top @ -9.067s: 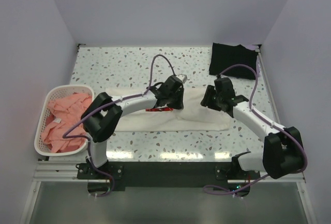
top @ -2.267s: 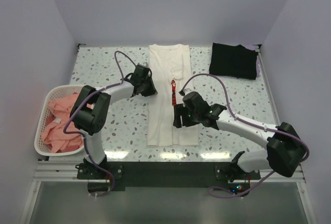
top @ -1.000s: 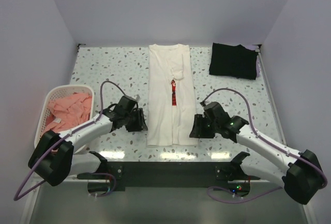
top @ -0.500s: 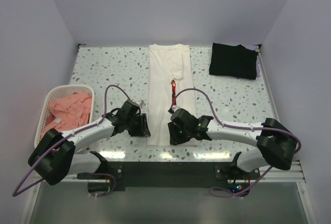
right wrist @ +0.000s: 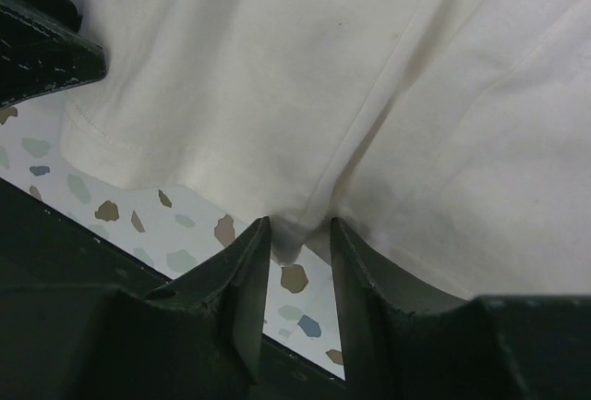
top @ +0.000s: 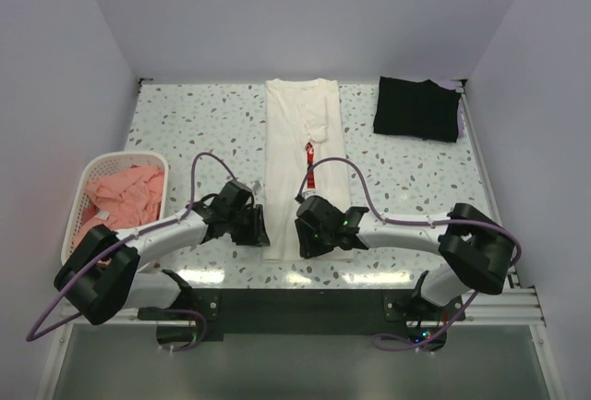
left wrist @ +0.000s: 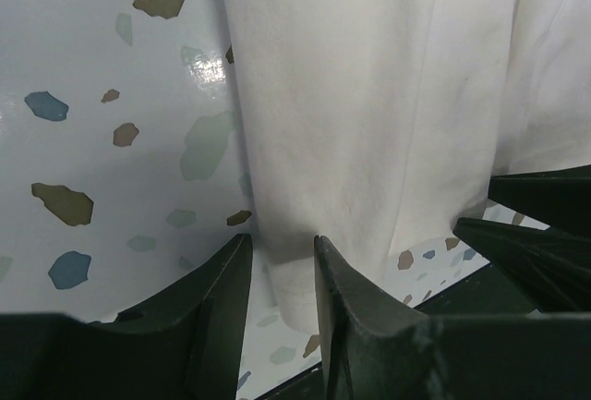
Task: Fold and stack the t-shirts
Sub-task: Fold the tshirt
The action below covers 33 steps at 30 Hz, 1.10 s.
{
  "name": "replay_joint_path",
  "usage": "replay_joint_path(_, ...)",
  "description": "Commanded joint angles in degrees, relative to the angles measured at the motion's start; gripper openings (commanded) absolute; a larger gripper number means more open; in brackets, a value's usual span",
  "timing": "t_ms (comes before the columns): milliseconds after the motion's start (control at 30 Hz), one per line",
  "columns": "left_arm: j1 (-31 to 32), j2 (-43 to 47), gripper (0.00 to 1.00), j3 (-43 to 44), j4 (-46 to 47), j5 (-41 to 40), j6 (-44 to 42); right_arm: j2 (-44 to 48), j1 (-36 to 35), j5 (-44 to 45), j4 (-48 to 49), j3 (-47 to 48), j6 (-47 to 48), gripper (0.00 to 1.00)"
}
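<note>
Lengthwise down the speckled terrazzo table (top: 185, 123) lies one white cloth t-shirt (top: 297, 132), folded narrow. Its print shows only as a thin red sliver (top: 309, 152), not readable. The left gripper (left wrist: 282, 243) and the right gripper (right wrist: 300, 229) are each closing on its near hem. One folded black t-shirt (top: 417, 109) lies at the far right. The salmon-pink t-shirts (top: 115, 206), too crumpled to count, fill a white plastic lattice basket (top: 125, 155).

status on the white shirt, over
left gripper astride near hem corner of white t-shirt, grip unclear. right gripper closing on a fold at the near hem. black t-shirt and basket off to the sides, nothing in the way.
</note>
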<state>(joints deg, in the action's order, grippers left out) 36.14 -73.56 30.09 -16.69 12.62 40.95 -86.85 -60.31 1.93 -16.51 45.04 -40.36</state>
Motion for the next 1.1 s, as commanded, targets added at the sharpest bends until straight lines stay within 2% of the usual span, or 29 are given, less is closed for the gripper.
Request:
replay_joint_path(0, 0.33, -0.97, 0.37, -0.47, 1.39, -0.05, -0.08, -0.43, -0.51, 1.32, 2.71, 1.72, -1.48, 0.35)
replay_joint_path(100, 0.33, -1.24, 0.33, -0.73, 1.74, 0.03, 0.01, -0.08, -0.51, 1.14, 2.54, 1.37, -1.74, 0.29)
replay_joint_path(133, 0.33, -1.24, 0.32, -0.73, 1.75, -0.05, 0.01, 0.1, -0.51, 1.14, 2.1, 1.46, -1.83, 0.22)
replay_joint_path(267, 0.33, -1.24, 0.27, -0.56, 1.05, -0.67, 0.01, 1.68, -0.59, 1.32, 0.79, 0.76, -1.92, 0.11)
replay_joint_path(367, 0.33, -1.15, 0.19, -0.29, 0.08, -1.37, 0.01, 3.26, -0.51, 1.58, -0.36, 0.05, -1.92, 0.07)
replay_joint_path(500, 0.33, -1.24, 0.18, -0.12, -0.1, -1.55, 0.01, 4.76, -0.59, 1.58, -1.06, -1.44, -2.27, 0.03)
replay_joint_path(833, 0.33, -0.62, 0.17, -0.03, -0.27, -0.58, 0.27, 5.46, -0.51, 0.09, -0.72, -4.52, -3.15, 0.02)
replay_joint_path(1067, 0.16, 2.45, 0.27, 4.52, -2.82, -3.3, -0.87, 5.46, -0.59, 0.44, -0.98, -4.17, -2.88, 0.02)
